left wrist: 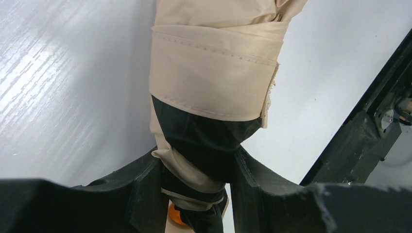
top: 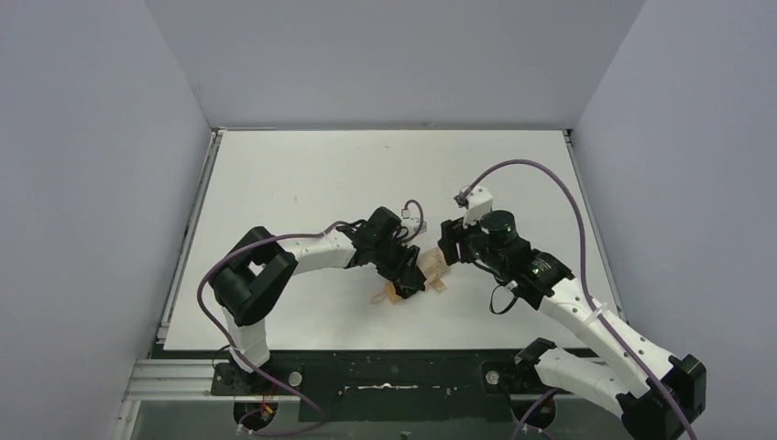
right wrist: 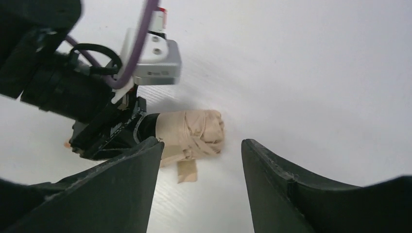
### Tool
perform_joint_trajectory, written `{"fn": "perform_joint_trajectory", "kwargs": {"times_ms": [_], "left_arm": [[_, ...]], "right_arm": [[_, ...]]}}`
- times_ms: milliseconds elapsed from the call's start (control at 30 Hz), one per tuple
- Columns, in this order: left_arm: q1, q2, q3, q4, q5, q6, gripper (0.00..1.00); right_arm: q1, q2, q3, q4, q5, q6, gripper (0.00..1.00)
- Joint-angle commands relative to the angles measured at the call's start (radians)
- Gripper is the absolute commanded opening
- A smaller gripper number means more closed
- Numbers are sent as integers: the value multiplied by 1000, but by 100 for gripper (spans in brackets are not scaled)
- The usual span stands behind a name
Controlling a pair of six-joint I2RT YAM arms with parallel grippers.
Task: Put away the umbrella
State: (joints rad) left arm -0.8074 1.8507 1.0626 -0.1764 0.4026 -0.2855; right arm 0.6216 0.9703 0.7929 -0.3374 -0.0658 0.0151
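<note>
Tan umbrella (left wrist: 216, 73), tightly rolled, left hand (left wrist: 197, 167) clamped on it, right hand (right wrist: 201, 145) spread, empty

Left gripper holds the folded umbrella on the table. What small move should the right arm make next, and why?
Probably ease the right gripper forward and down onto the loose strap tab. Its jaws stand open, clear of the umbrella, while the left gripper clamps it, and the tab sticks out onto the table.
</note>
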Motion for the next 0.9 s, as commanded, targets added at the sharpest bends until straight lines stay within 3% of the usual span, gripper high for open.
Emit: {"fn": "perform_joint_trajectory", "kwargs": {"times_ms": [0,233,400,633,867], "left_arm": [[2,15,-53,-66,-185,-39,0],[-17,0,-51,-83,-237,-88,0],[-21,-14,-57,-114,-291,-147,0],[-32,-32,-75,-116,-348,-258,0],[-40,-43,-101,-110,-382,-343,0]], "right_arm": [[-6,-74,-82,-96,252,660,61],[-3,-153,-235,-211,298,1151,61],[-3,-176,-325,-93,224,1320,59],[5,-165,-379,-11,255,1545,55],[11,-54,-425,168,232,1677,51]]}}
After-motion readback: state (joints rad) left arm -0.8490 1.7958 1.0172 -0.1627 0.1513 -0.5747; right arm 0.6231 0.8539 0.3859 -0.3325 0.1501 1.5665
